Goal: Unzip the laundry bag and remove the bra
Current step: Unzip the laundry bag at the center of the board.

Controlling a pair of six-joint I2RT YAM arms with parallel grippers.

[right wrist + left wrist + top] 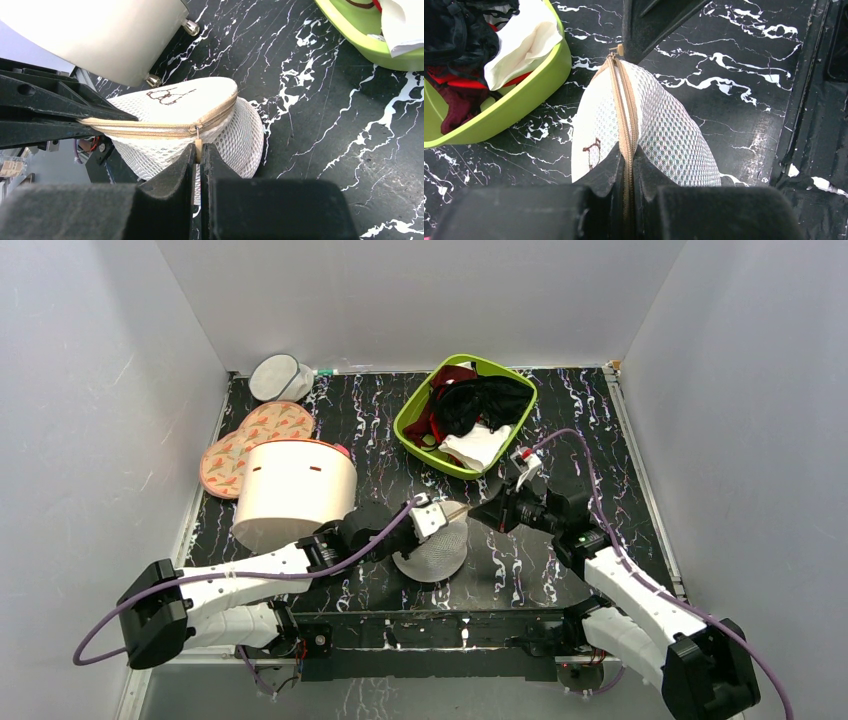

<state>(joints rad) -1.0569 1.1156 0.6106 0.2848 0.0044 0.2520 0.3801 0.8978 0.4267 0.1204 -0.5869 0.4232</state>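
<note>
Here, left end effector (626, 155) pinches zipped rim of small round off-white mesh laundry bag (669, 130); right end effector (199, 150) pinches tan zip pull (620, 49).

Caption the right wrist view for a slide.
Right gripper pinching the laundry bag's zip pull, left gripper clamping its rim.

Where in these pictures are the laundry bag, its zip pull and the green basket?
laundry bag (674, 135), left wrist view, white mesh right of zip.
zip pull (198, 146), right wrist view, tan tab.
green basket (524, 100), left wrist view, outer wall.
</note>
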